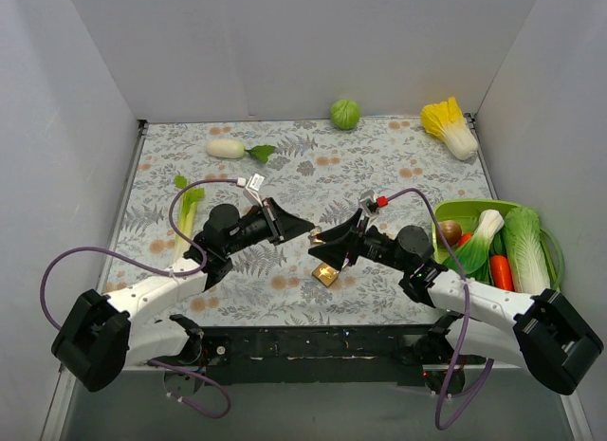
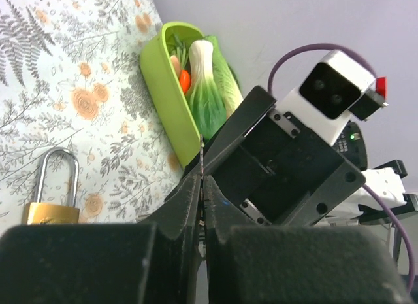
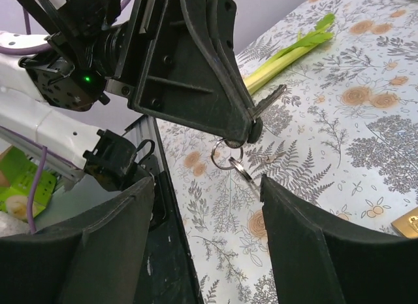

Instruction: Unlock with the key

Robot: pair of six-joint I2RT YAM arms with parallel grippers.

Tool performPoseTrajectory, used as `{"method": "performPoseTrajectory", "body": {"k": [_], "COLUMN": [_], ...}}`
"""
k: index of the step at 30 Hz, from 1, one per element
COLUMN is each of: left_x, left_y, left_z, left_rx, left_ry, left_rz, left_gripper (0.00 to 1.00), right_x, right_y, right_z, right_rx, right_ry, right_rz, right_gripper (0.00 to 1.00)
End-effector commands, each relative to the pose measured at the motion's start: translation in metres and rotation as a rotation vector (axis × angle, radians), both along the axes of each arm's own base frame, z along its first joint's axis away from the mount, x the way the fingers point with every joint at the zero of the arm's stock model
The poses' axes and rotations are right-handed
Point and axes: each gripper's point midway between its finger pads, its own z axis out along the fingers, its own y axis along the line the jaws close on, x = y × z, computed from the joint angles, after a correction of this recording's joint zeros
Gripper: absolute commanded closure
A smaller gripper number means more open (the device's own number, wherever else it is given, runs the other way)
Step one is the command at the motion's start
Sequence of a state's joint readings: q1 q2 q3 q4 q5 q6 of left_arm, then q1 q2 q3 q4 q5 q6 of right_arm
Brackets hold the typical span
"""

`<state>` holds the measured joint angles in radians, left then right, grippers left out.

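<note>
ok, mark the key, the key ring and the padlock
key [image 3: 269,99]: right wrist view, on the blade
key ring [image 3: 226,168]: right wrist view, lower rim
padlock [image 2: 51,214]: left wrist view, brass body

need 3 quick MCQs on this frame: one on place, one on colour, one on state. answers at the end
1. Where is the padlock?
A. lying on the table
B. lifted in the air
C. out of every view

2. What colour is its body?
A. silver
B. red
C. brass

3. How do the right fingers stand?
A. shut on the padlock
B. open and empty
C. shut on a ring

Answers:
1 A: in the top view it lies flat on the patterned table between the two arms.
2 C: the left wrist view shows a gold-yellow body.
3 B: the right wrist view shows a wide gap between them. The key is pinched in the left fingers.
</note>
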<state>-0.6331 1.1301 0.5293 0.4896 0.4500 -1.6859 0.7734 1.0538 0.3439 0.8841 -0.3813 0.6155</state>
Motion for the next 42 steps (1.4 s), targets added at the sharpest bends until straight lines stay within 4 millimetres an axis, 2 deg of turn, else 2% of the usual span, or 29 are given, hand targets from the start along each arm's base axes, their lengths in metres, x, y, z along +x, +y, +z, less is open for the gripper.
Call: {"method": "performPoseTrajectory", "body": {"k": [1, 15, 18, 19, 22, 25, 27, 28, 30, 32, 33, 34, 35, 36, 39, 40, 41, 42], "left_x": [0.001, -0.009, -0.009, -0.009, -0.009, -0.011, -0.012, -0.014, -0.014, -0.014, -0.014, -0.012, -0.012, -0.009, -0.005, -0.004, 0.002, -0.006], "left_y": [0.001, -0.017, -0.017, -0.017, -0.017, -0.017, -0.016, -0.016, -0.017, -0.016, -0.017, -0.016, -0.016, -0.018, -0.019, -0.018, -0.012, -0.011], "left_z": [0.027, 0.015, 0.014, 0.013, 0.012, 0.011, 0.012, 0.011, 0.011, 0.016, 0.017, 0.019, 0.015, 0.024, 0.014, 0.01, 0.008, 0.004], "left_rx": [-0.104, -0.081, -0.083, -0.082, -0.084, -0.093, -0.1, -0.097, -0.084, -0.073, -0.062, -0.043, -0.01, -0.002, 0.082, 0.097, 0.101, 0.091], "left_ry": [-0.038, -0.001, -0.001, 0.0, 0.0, 0.0, -0.006, -0.012, -0.028, -0.046, -0.061, -0.094, -0.092, -0.113, -0.109, -0.099, -0.089, -0.075], "left_rz": [0.056, 0.019, 0.026, 0.028, 0.028, 0.025, 0.023, 0.015, 0.007, 0.005, 0.005, 0.007, 0.003, -0.002, -0.036, -0.046, -0.039, -0.089], "left_gripper": [1.0, 1.0, 1.0, 1.0, 1.0, 1.0, 0.98, 0.95, 0.73, 0.46, 0.23, 0.16, 0.11, 0.04, 0.02, 0.02, 0.02, 0.02], "right_x": [0.0, 0.009, 0.012, 0.01, 0.011, 0.012, 0.013, 0.014, 0.017, 0.02, 0.02, 0.022, 0.023, 0.023, 0.019, 0.017, 0.013, 0.003], "right_y": [0.008, 0.006, 0.008, 0.009, 0.011, 0.012, 0.012, 0.012, 0.012, 0.012, 0.011, 0.009, 0.008, 0.007, 0.003, 0.002, 0.0, 0.0], "right_z": [0.039, 0.047, 0.045, 0.045, 0.043, 0.04, 0.04, 0.039, 0.04, 0.032, 0.034, 0.026, 0.024, 0.025, 0.018, 0.022, 0.012, 0.013], "right_rx": [0.087, 0.088, 0.08, 0.079, 0.077, 0.077, 0.08, 0.078, 0.065, 0.026, 0.018, -0.015, -0.032, -0.047, -0.11, -0.124, -0.169, -0.179], "right_ry": [-0.115, -0.189, -0.186, -0.185, -0.165, -0.139, -0.127, -0.122, -0.106, -0.082, -0.088, -0.062, -0.056, -0.067, -0.05, -0.077, -0.05, -0.057], "right_rz": [0.038, -0.01, -0.01, 0.001, 0.008, 0.009, 0.006, 0.0, -0.012, -0.014, -0.015, -0.016, -0.018, -0.018, 0.018, 0.048, 0.075, 0.137], "right_gripper": [0.26, 0.28, 0.47, 0.61, 0.85, 0.99, 0.99, 0.99, 0.99, 0.99, 0.99, 0.99, 0.99, 0.99, 0.99, 0.99, 0.99, 0.99]}}
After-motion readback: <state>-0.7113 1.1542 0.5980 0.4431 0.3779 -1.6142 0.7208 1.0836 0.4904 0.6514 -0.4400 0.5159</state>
